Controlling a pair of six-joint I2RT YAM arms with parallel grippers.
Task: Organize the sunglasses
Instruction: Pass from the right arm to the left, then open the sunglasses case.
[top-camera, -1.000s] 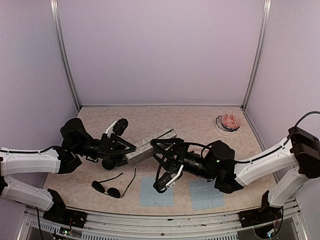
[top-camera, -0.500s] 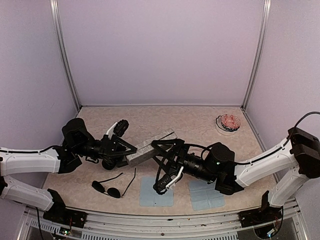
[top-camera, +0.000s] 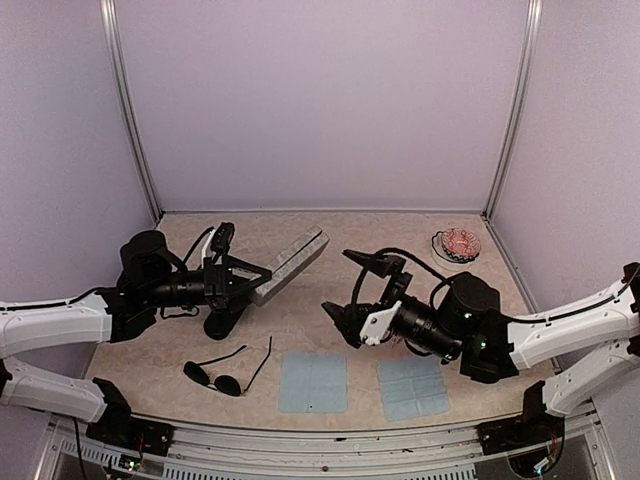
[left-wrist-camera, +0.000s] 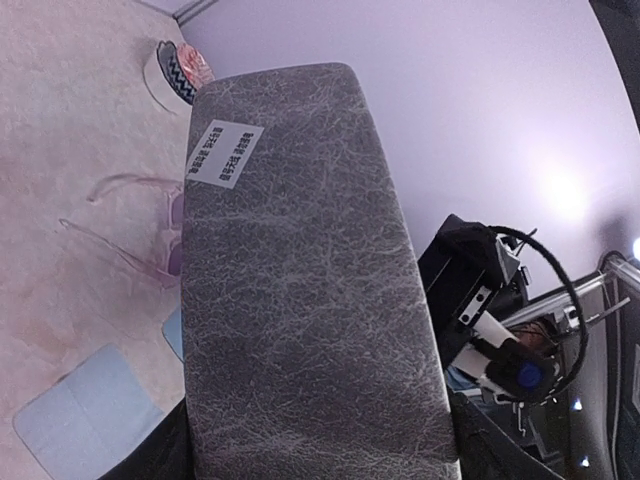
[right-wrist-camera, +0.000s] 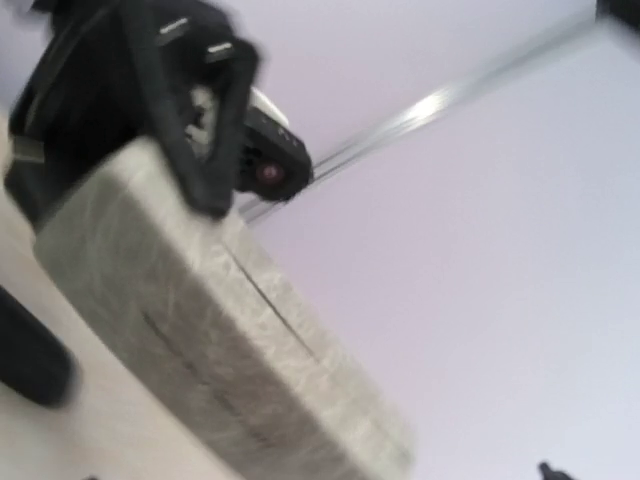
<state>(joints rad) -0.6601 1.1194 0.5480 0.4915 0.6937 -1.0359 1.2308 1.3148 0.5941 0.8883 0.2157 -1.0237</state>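
A: Where do we see the dark sunglasses (top-camera: 225, 372)?
B: On the table (top-camera: 400, 240), at seven o'clock. Our left tool (top-camera: 250, 278) grips the grey case (top-camera: 292, 262); our right tool (top-camera: 343, 285) stands wide open, empty.

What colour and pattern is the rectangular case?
The case is grey with fine pale crackle veining; best in the left wrist view.

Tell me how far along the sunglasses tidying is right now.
Nothing looks put away yet. In hand: the left jaws grip the grey rectangular textured case, which looks closed and is held up at a tilt; the right jaws stand open, apart from it, holding nothing. Left: the dark-lensed black wire sunglasses and the clear pinkish plastic sunglasses lie loose on the table, outside any case.
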